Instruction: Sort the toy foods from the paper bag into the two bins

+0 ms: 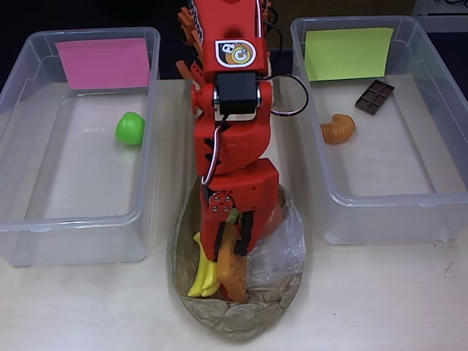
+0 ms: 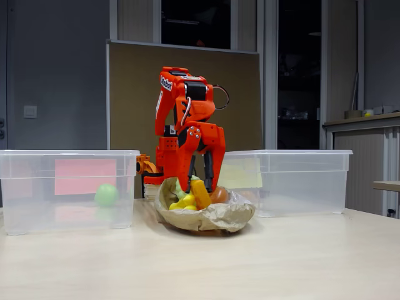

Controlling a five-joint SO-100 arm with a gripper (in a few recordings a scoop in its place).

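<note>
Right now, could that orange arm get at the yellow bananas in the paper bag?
Probably yes. The gripper already reaches down into the open paper bag, right beside the yellow bananas. Nothing covers them, though an orange piece lies against them and seems to sit at the fingers.

A light wood-grain table carries three items directly. The pink-labelled bin stands at the overhead view's left, the yellow-green-labelled bin at its right. The crumpled paper bag sits between them, nearer the front edge.
</note>
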